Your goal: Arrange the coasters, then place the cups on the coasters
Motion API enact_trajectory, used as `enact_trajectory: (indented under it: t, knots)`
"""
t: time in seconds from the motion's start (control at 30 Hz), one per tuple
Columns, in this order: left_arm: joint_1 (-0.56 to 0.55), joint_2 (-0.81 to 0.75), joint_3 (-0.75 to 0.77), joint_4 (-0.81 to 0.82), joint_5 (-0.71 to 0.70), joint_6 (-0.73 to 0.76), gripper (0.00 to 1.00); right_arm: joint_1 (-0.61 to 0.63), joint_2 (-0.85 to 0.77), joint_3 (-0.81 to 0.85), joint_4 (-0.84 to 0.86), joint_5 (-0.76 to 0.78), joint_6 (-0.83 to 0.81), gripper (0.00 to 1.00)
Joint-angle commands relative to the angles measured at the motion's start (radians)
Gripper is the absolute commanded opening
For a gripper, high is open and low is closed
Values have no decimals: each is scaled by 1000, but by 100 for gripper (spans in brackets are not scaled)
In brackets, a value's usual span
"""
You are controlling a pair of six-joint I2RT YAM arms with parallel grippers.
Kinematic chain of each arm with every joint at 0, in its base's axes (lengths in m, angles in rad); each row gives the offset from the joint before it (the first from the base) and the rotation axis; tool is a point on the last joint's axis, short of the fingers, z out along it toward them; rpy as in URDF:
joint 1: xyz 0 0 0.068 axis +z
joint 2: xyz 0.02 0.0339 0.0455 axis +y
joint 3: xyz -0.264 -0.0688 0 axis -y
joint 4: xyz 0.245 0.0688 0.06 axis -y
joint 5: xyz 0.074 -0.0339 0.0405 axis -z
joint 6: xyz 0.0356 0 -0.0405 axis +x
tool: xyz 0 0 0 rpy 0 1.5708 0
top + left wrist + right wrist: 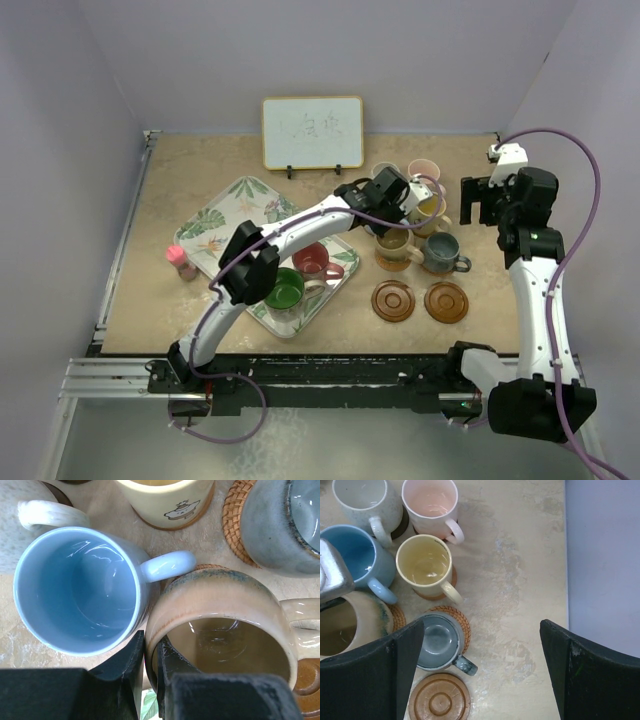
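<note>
The big tan desk (pixel 170 310) holds everything. The left arm (pixel 300 225) reaches across it to a bunch of cups on the right half. The left pincer (pixel 150 652) is clenched on the rim of the tan cup (pixel 225 605), with one finger inside the cup and one outside. The right pincer (pixel 480 672) hangs above the desk just to the right of the cups. Its fingers are spread wide and hold nothing.

A leaf-patterned tray (pixel 225 215) lies on the left half of the desk. A whiteboard (pixel 312 132) stands at the back.

The red cup (pixel 312 260) and the green cup (pixel 284 290) sit on the tray. In the bunch, the light blue cup (pixel 75 590) stands right beside the tan cup, and its handle points at it. The off-white cup (pixel 367 500) and the pink cup (pixel 430 505) stand side by side at the back, each on a dark coaster. The yellow cup (pixel 425 565) sits on a brown coaster (pixel 432 594) in front of the pink cup. The grey-blue cup (pixel 437 640) sits on a woven coaster (pixel 460 617), to the right of the tan cup. The edge of another woven one peeks out from under the tan cup.

Two bare wooden coasters (pixel 393 300) lie side by side in front of the bunch.

A small pink bottle (pixel 182 262) stands just beside the tray's left edge.
</note>
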Motion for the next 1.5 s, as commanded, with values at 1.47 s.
enact_trajectory:
  t: [1.47]
  knots:
    - [-47,6,113,-9,-56,52,25,-5,-8,8,-16,-38,17,98]
